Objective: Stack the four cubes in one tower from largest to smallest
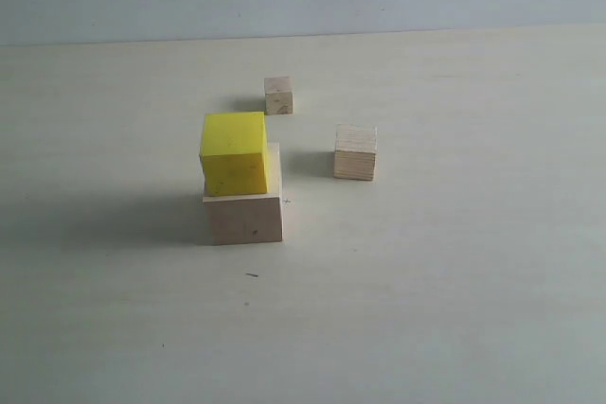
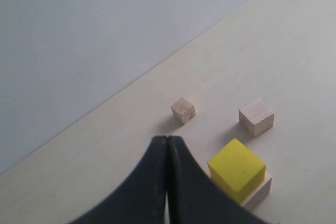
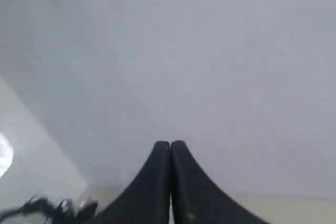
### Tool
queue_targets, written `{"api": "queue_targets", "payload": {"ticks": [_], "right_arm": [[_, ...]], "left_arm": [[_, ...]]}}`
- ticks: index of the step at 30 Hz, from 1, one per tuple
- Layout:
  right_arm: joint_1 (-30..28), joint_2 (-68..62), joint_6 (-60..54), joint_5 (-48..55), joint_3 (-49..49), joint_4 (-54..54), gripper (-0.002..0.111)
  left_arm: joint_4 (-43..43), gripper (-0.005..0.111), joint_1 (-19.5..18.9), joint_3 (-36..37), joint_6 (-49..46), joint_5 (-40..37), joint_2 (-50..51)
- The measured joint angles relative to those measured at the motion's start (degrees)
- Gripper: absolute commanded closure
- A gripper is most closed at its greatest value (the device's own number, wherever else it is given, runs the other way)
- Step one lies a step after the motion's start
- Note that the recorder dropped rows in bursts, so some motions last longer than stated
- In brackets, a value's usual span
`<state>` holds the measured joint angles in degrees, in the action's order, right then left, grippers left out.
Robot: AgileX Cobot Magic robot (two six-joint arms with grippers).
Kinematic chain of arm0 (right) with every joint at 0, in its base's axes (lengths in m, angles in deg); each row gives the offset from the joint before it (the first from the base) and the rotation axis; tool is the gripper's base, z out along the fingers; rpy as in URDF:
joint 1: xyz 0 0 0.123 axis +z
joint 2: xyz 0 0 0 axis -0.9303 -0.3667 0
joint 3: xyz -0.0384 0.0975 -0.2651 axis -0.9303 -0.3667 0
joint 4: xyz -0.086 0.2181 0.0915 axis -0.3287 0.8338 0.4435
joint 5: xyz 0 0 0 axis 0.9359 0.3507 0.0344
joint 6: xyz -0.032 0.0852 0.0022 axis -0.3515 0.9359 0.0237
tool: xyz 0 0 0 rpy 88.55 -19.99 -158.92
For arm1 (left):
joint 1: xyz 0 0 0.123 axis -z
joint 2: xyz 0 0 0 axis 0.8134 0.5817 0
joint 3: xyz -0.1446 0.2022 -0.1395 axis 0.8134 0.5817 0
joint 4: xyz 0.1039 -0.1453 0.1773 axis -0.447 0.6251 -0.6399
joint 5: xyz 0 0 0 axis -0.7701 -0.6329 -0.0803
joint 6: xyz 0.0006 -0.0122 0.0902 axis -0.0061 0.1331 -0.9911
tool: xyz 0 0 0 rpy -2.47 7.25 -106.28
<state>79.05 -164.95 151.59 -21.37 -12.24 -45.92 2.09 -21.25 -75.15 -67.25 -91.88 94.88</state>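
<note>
Yellow cube [image 1: 234, 151] sits off-centre atop big wood cube [image 1: 245, 218] as tower start, medium cube [image 1: 355, 152] and small cube [image 1: 278, 96] lie apart on table [image 1: 454, 309], your left end effector [image 2: 167, 145] and right end effector [image 3: 170, 148] clenched, empty.

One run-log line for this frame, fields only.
stack: yellow cube on large wood cube | loose: medium wood cube, small wood cube | left gripper shut, empty | right gripper shut, empty

R gripper [image 3: 169, 146] pressed closed, facing plain grey wall [image 3: 210, 51]; blurry dark bit [image 3: 52, 209] nearby, maybe cables.
</note>
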Motion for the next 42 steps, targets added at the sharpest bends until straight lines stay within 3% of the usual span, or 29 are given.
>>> {"api": "queue_targets", "payload": {"ticks": [6, 10, 13, 15, 19, 21, 25, 31, 34, 38, 42], "right_arm": [[0.0, 3.7, -18.2, 9.6, 0.0, 13.9, 0.108], [0.0, 6.8, -33.7, 10.3, 0.0, 16.3, 0.108], [0.0, 8.2, -45.4, 11.9, 0.0, 9.8, 0.108], [0.0, 8.6, -50.1, 14.0, 0.0, -0.5, 0.108], [0.0, 8.5, -50.0, 19.9, 0.0, -21.3, 0.108], [0.0, 8.5, -48.8, 24.9, 0.0, -21.3, 0.108], [-0.4, 8.9, -47.8, 33.5, 2.6, -0.4, 0.108], [-2.6, 11.8, -42.4, 34.1, 4.6, 62.2, 0.108], [-2.6, 12.2, -41.6, 30.9, 4.6, 82.6, 0.108], [-2.9, 12.2, -49.5, 21.4, 4.6, 85.9, 0.108], [-3.3, 12.0, -69.2, 13.9, 4.6, 72.1, 0.108]], "left_arm": [[0.0, 0.107, 0.0, 0.0, 0.6, -1.5, -2.2], [0.0, 0.107, 0.0, 0.0, 0.7, -1.5, -3.4], [0.0, 0.107, 0.0, 0.0, 0.7, -1.5, -3.5], [0.0, 0.107, 0.0, 0.1, 0.7, -1.2, -3.5], [0.0, 0.107, 0.0, 1.2, 1.3, 1.9, -3.6], [0.0, 0.107, 0.0, 2.2, 1.9, 3.4, -3.6], [0.0, 0.107, 0.0, 5.0, 3.8, 5.3, -3.6], [0.0, 0.107, 0.0, 8.8, 6.5, 6.8, -3.6], [0.0, 0.107, 0.0, 10.1, 7.7, 8.5, -3.6], [0.0, 0.107, 0.0, 11.0, 8.3, 11.3, -3.6], [0.0, 0.107, 0.0, 11.1, 8.5, 14.1, -3.6]]}}
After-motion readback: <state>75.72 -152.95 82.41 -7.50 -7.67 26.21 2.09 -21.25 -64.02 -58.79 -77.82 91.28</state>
